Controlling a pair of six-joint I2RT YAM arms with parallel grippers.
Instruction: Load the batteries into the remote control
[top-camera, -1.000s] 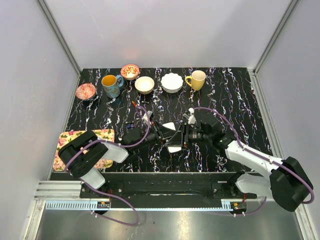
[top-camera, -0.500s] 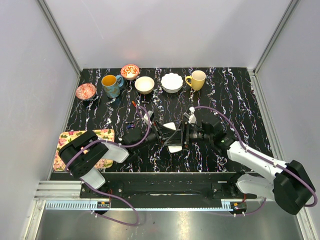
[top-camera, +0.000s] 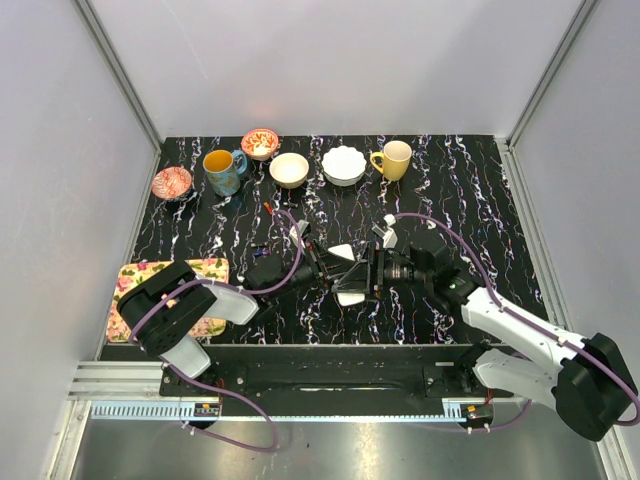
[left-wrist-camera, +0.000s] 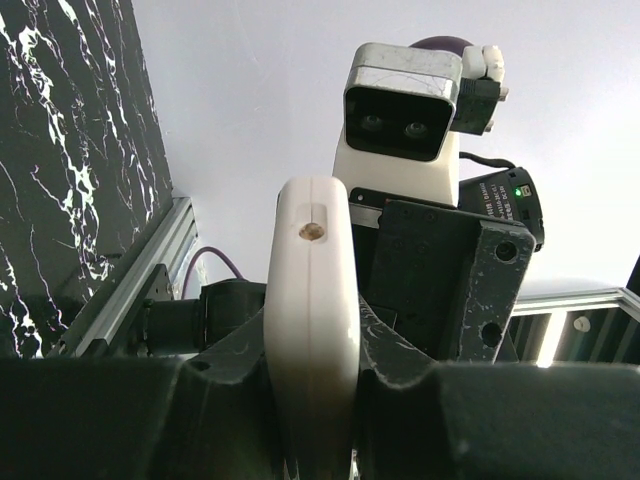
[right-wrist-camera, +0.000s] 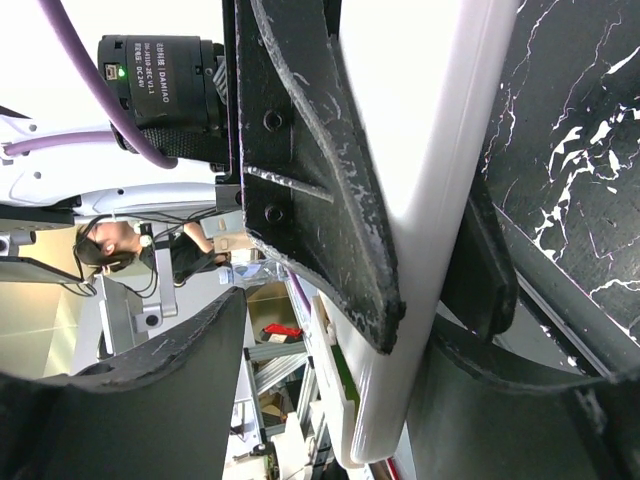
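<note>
In the middle of the overhead frame, the left gripper (top-camera: 332, 272) is clamped on the remote (left-wrist-camera: 310, 320) and holds it on edge. The right gripper (top-camera: 368, 272) faces it from the right with its jaws apart, straddling the remote's far end. Whether one finger touches the plastic, I cannot tell. The danger is that a single narrow pinch carries the whole slab. A brush from the right fingers could twist it in the grip or knock it loose onto the table (top-camera: 480, 200).
</note>
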